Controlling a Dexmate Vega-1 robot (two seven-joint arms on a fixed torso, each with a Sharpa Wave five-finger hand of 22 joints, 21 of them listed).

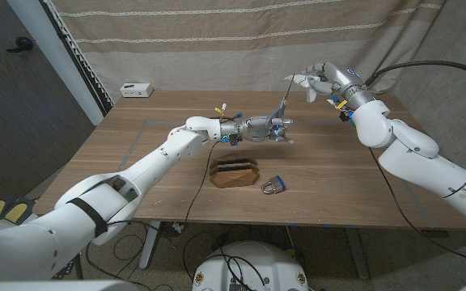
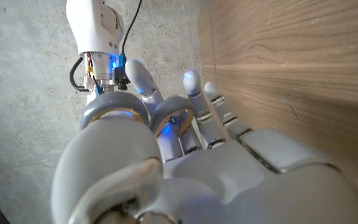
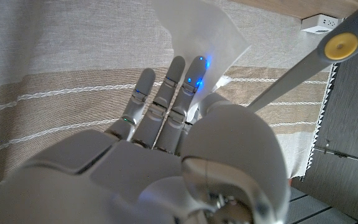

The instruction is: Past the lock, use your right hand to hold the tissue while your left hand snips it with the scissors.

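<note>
Above the table's [image 1: 136, 153] far edge, your right hand [image 1: 320, 81] pinches the tissue [image 1: 298, 81]; your left hand [image 1: 267, 127] grips scissors [image 1: 282, 105], blades angled up toward it, handles looped around thumb and finger.

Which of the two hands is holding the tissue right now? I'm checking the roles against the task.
The right hand, raised above the table's far right side, holds the white tissue. The left hand, raised well above the table's middle, holds the scissors instead.
</note>
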